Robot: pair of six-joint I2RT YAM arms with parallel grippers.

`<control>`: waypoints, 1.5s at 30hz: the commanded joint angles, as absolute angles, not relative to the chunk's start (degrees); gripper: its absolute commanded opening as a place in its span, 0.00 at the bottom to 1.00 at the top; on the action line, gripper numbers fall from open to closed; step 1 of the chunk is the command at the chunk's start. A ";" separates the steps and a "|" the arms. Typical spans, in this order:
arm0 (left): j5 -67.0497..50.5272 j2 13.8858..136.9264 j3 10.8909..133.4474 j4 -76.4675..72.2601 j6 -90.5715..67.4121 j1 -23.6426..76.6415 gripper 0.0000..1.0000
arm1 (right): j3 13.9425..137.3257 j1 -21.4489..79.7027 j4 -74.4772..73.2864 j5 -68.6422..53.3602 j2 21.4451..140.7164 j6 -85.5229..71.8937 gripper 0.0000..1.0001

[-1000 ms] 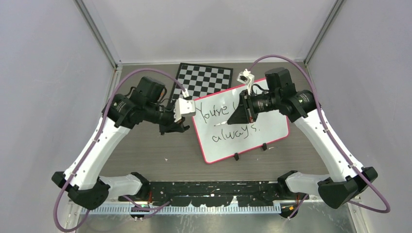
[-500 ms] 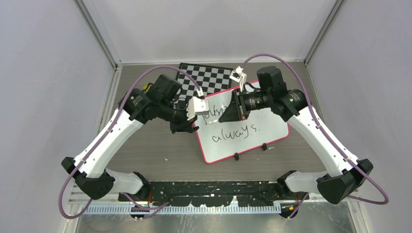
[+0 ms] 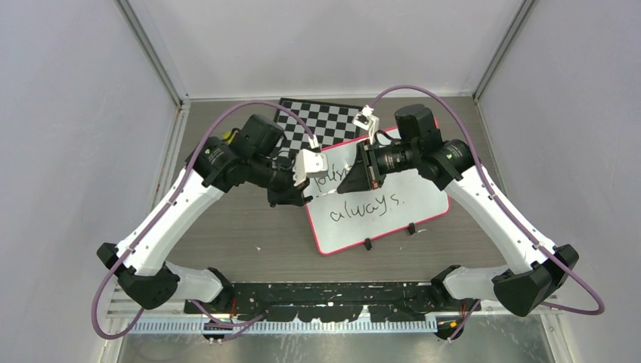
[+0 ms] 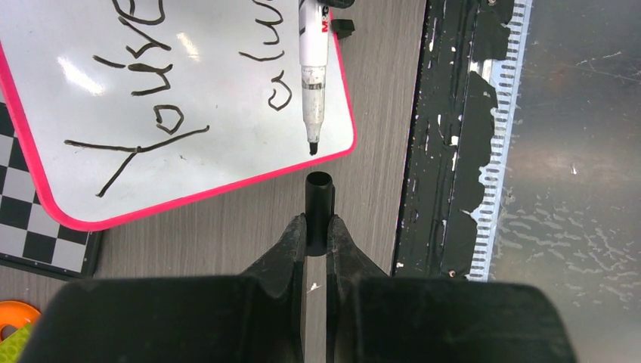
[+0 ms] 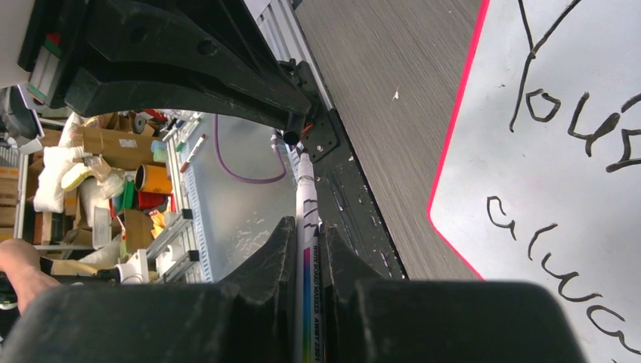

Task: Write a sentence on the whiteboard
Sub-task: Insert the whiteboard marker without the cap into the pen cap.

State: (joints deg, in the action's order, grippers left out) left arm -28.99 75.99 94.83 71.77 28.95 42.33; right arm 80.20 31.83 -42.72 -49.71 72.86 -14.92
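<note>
Recapping looks to be the step in hand, since the writing appears finished. On the left, the left end effector (image 4: 318, 227) is clamped on a short black tubular plastic cap (image 4: 319, 203), whose open mouth points at the tip of a white-barrelled black-tipped marker (image 4: 312, 68). In the left wrist view the tip and the mouth are near each other but apart. The tip sits slightly to the left of the cap's axis.

Just beyond lies the large white rectangular whiteboard with its thin pink-red frame (image 3: 423, 198), flat on the grey wood-grain desk (image 3: 249, 227). Its far edge overlaps a smaller black-and-white checkerboard (image 3: 317, 121). The thin black handwritten sentence (image 3: 368, 206) is on the board. "always." reads clearly in the lower line and "You're" begins the upper one. The rest of that line is hidden under the right arm in the top view.

On the right, the right end effector (image 5: 306, 227) is closed around the marker's barrel and holds the tip out toward the cap, above the board's left side.

The next move, by my reading, calls for bringing the two axes into line and then pushing tip and cap together along it. A small sideways error would make the tip catch the rim instead of entering.
</note>
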 commanded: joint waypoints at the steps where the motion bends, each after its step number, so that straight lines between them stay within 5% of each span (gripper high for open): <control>1: -29.66 76.29 96.92 70.83 29.63 43.02 0.00 | 81.01 32.29 -39.45 -51.65 71.91 -16.48 0.00; 45: -31.96 76.04 96.34 72.72 31.47 43.59 0.00 | 81.01 33.00 -39.91 -51.33 71.79 -16.69 0.00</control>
State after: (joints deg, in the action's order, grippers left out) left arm -29.63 76.90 95.18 72.34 31.59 43.18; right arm 79.59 32.93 -41.78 -50.87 72.84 -16.43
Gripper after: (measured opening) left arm 0.061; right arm 0.163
